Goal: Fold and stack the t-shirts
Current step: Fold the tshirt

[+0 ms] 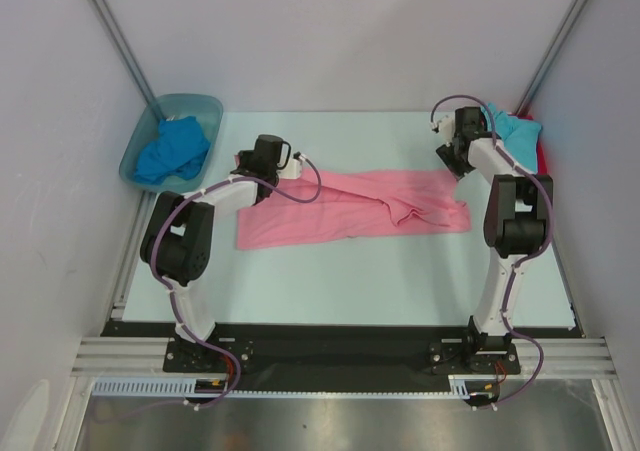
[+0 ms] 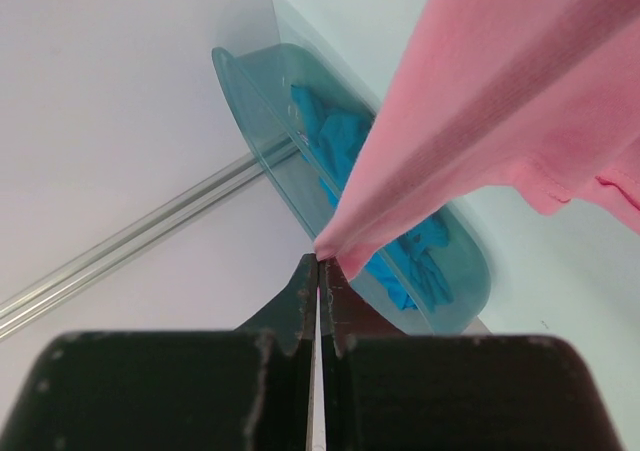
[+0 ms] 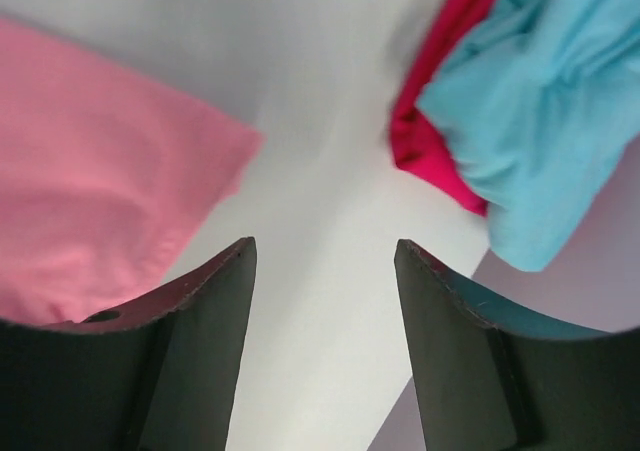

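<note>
The pink t-shirt lies partly folded across the middle of the table. My left gripper is shut on its far left edge; in the left wrist view the gripper pinches a lifted corner of the pink cloth. My right gripper is open and empty just beyond the shirt's right end; in the right wrist view the gripper has the pink shirt to its left. The turquoise shirt lies on the red shirt at the far right. The royal blue shirt lies in the tub.
The blue-green translucent tub stands at the far left corner, and shows in the left wrist view. White walls close in the table on three sides. A black strip runs along the near edge by the arm bases.
</note>
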Robot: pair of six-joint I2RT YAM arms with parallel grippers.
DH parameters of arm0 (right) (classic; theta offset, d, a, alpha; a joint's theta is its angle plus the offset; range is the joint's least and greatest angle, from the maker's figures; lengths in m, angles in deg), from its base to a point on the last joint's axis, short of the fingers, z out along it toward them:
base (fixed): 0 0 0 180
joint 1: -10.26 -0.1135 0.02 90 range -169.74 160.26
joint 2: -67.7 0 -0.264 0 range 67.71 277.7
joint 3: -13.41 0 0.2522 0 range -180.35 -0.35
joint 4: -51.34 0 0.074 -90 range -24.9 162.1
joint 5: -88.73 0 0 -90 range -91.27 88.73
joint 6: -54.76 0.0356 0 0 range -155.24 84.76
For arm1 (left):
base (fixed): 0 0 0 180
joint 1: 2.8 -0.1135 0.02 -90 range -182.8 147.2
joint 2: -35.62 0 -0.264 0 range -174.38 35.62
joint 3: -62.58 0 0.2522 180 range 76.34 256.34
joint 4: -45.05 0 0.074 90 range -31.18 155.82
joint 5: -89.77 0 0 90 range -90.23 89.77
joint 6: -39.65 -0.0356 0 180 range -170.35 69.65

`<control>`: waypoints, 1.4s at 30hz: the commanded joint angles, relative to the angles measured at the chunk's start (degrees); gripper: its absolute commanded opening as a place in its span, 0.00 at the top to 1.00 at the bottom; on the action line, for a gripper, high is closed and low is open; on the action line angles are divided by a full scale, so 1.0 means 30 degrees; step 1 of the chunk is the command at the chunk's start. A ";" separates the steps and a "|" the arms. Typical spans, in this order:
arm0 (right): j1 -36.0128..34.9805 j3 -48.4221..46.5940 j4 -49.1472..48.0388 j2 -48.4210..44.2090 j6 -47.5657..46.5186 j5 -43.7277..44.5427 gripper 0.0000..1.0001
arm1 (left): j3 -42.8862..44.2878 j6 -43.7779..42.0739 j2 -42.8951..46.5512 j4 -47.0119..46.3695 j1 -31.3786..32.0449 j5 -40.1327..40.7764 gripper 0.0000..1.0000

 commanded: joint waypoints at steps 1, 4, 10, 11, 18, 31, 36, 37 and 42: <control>0.0881 -0.1433 -0.1045 0.0155 0.1135 0.0742 0.37 | 0.0683 0.0256 0.0326 -0.0423 0.0099 0.0457 1.00; 0.0882 -0.2193 0.0937 0.0389 0.1311 -0.0457 0.43 | 0.0713 0.0285 0.0356 -0.0423 0.0099 0.0516 0.99; 0.0911 -0.3952 0.7318 -0.0780 0.0581 -0.7719 0.70 | 0.0596 0.0227 0.0590 -0.0423 0.0099 0.0545 1.00; 0.0853 -0.3954 0.8002 -0.1044 0.0318 -0.9178 0.67 | 0.0595 0.0198 0.0591 -0.0423 0.0099 0.0574 1.00; 0.0354 -0.1261 1.0323 -0.3681 -0.1939 -1.1155 0.50 | 0.0537 0.0168 0.0532 -0.0423 0.0070 0.0604 1.00; 0.0705 0.1877 0.8042 -0.3597 -0.1445 -0.8843 0.52 | 0.1005 -0.0096 0.0415 -0.0482 0.0128 0.0603 1.00; 0.0794 -0.0255 0.6371 -0.3097 0.0137 -0.8109 0.67 | 0.0947 -0.0036 0.0444 -0.0482 0.0187 0.0662 1.00; 0.0823 -0.0610 0.6369 -0.3097 0.0168 -0.8225 0.68 | 0.0918 -0.0037 0.0444 -0.0453 0.0187 0.0662 1.00; 0.0823 -0.2251 0.5726 -0.1931 0.0490 -0.7408 1.00 | 0.0917 0.0022 0.0416 -0.0452 0.0187 0.0749 1.00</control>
